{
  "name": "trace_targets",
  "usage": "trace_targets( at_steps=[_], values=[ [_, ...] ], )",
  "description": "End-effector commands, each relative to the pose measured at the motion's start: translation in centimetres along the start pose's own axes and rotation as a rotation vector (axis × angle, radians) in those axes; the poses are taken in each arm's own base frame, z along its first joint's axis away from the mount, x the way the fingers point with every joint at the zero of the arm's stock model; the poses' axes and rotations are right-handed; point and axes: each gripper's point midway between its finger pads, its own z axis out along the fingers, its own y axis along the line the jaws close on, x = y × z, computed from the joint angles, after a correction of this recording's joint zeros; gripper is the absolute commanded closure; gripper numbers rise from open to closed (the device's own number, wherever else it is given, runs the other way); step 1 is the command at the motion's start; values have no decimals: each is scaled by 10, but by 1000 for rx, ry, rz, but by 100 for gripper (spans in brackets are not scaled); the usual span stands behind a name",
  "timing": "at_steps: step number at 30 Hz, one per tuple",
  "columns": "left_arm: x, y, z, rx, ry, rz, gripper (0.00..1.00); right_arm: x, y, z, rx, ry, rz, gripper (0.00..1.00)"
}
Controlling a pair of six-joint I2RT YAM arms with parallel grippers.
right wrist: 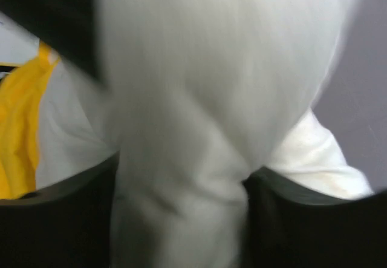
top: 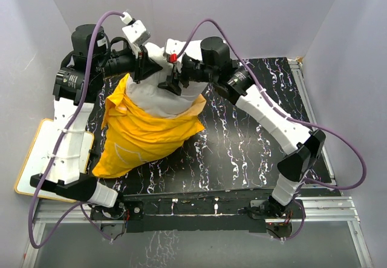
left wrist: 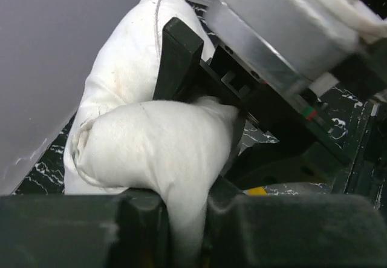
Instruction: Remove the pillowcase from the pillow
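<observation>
Left claw (left wrist: 184, 228) pinched shut on the white pillow (top: 158, 98) at its far end, right claw (right wrist: 181, 219) closing on that pillow beside it, yellow pillowcase (top: 142, 138) bunched around the pillow's near half, on black marbled worktop (top: 242, 153)

We see only the top of the plump off-white stuffed pillow (top: 162, 98); the rest is hidden inside the bright yellow thin fabric pillowcase (top: 145, 138), its print too faint to read. In the right wrist view the cloth is blurred and the right pincer (right wrist: 181, 232) is cut off by the bottom edge. The left pincer (left wrist: 187, 238) is cropped too. The left arm (top: 69, 141) hides part of the flat white board (top: 30, 159).
</observation>
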Motion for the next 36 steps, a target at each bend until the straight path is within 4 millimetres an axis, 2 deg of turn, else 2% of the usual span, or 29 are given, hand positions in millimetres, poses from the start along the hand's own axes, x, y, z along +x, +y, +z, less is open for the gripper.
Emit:
trace_targets(
  at_steps=[1, 2, 3, 4, 6, 7, 8, 10, 13, 16, 18, 23, 27, 29, 31, 36],
  values=[
    [-36, -9, -15, -14, -103, 82, 55, 109, -38, 5, 178, 223, 264, 50],
    [-31, -7, -17, -33, -86, 82, 28, 112, -51, -1, 206, 197, 315, 64],
    [-26, -1, -18, -72, -65, 74, 8, 113, -61, -12, 221, 160, 351, 72],
    [-21, 6, -21, -118, -43, 64, 4, 108, -67, -23, 230, 107, 370, 77],
    [-8, 22, -28, -222, 10, 59, 3, 88, -75, -49, 267, -31, 371, 91],
    [3, 30, -29, -265, 51, 67, 3, 77, -80, -63, 293, -102, 359, 92],
    [9, 35, -40, -319, 78, 86, 3, 64, -86, -77, 314, -183, 338, 92],
    [37, 46, -52, -395, 164, 84, 3, 55, -91, -102, 338, -275, 336, 92],
    [74, 47, -71, -434, 262, 95, 3, 45, -91, -130, 377, -365, 284, 92],
    [111, 48, -84, -457, 351, 99, 3, 38, -92, -140, 375, -382, 251, 92],
    [129, 57, -88, -470, 398, 77, 3, 33, -92, -143, 352, -382, 239, 92],
    [160, 104, -90, -472, 433, -33, 3, 12, -78, -151, 303, -391, 140, 92],
    [190, 136, -93, -459, 461, -95, 3, -9, -58, -162, 321, -379, -108, 92],
    [201, 151, -95, -453, 460, -100, 3, -23, -49, -169, 347, -392, -249, 92],
    [204, 167, -100, -449, 437, -104, 3, -38, -51, -179, 388, -411, -328, 92],
    [183, 204, -127, -435, 366, -50, 3, -71, -56, -197, 438, -487, -415, 92]
  ],
)
